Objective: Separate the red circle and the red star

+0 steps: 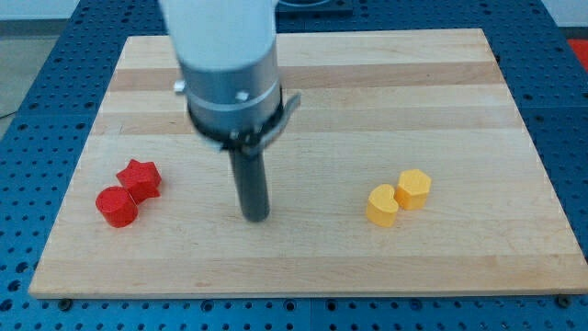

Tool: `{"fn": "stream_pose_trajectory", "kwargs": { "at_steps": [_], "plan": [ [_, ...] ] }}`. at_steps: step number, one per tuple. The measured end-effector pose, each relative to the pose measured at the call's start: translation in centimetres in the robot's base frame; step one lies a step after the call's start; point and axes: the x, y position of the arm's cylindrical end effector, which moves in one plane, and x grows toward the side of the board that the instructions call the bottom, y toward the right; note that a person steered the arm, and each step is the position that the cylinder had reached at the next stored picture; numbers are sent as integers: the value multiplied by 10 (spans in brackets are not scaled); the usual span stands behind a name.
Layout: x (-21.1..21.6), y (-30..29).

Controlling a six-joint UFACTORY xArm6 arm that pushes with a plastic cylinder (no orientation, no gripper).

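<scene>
The red circle (117, 206) and the red star (140, 178) sit touching each other near the left edge of the wooden board (312, 101), the star up and to the right of the circle. My tip (255, 217) stands on the board to the right of both red blocks, well apart from them, about level with the circle.
A yellow heart-shaped block (382, 205) and a yellow hexagon (414, 188) sit touching at the view's right. The arm's white and grey body (230, 74) hangs over the board's upper middle. The blue perforated table surrounds the board.
</scene>
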Motion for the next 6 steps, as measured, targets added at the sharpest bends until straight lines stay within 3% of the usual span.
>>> {"fn": "stream_pose_trajectory", "kwargs": {
  "at_steps": [1, 2, 4, 6],
  "plan": [
    [66, -30],
    [66, -59],
    [13, -145],
    [-85, -165]
  ]
}}
